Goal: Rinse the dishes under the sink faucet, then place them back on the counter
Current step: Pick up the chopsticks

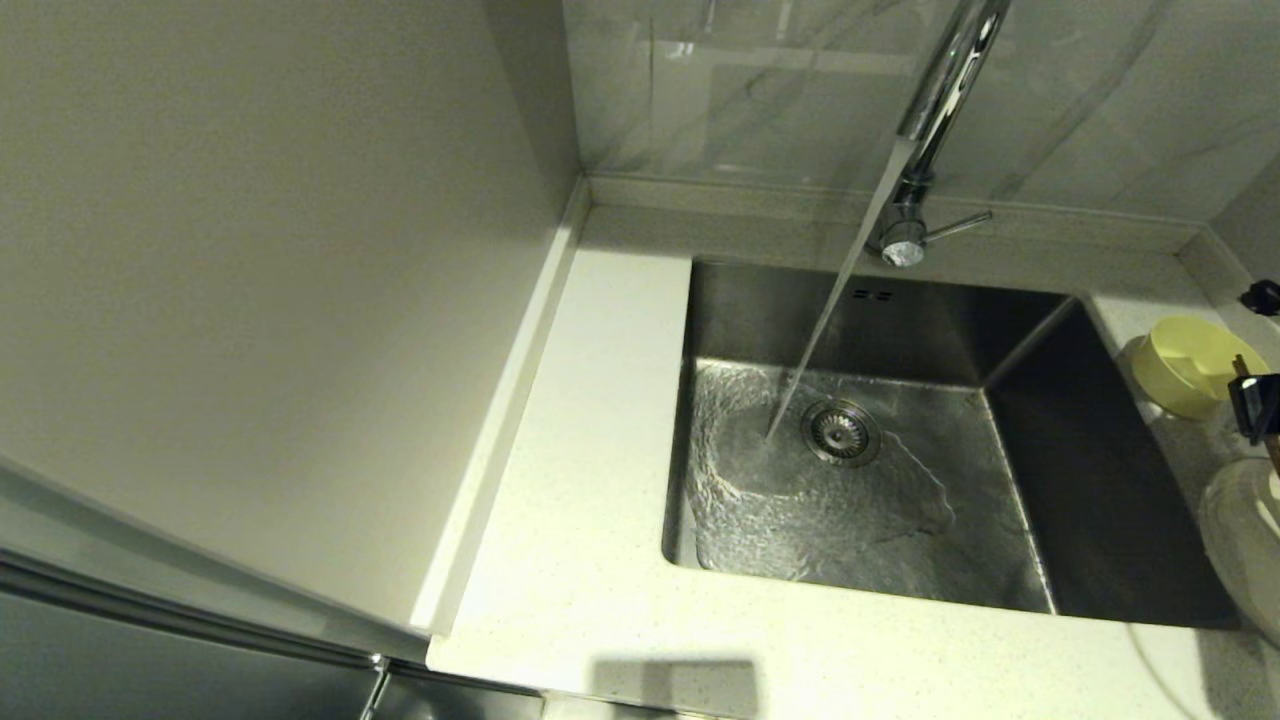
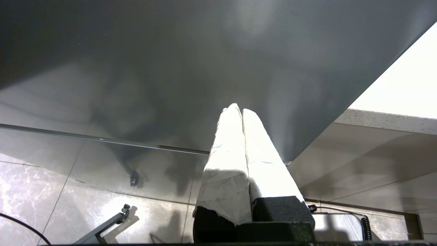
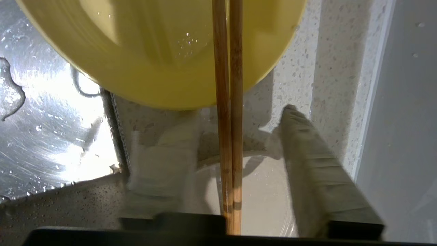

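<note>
Water runs from the chrome faucet (image 1: 935,110) into the steel sink (image 1: 1040,420), landing next to the drain strainer (image 1: 840,432). On the counter (image 1: 590,450) right of the sink stand the pale-yellow bowl (image 1: 1195,365) (image 3: 164,51) and, nearer me, the cream plate (image 1: 1245,540) (image 3: 266,194). The brown chopsticks (image 3: 228,102) lie side by side over both dishes. My right gripper (image 1: 1255,405) (image 3: 230,116) hovers there, open, with a finger well clear on either side of the chopsticks. My left gripper (image 2: 239,111) is shut on nothing, low beside a dark cabinet front.
A beige wall panel (image 1: 250,300) rises left of the counter, and a marbled backsplash (image 1: 760,90) runs behind the sink. The faucet's lever rod (image 1: 955,227) sticks out to the right. A small black part of my right gripper shows near the back right corner.
</note>
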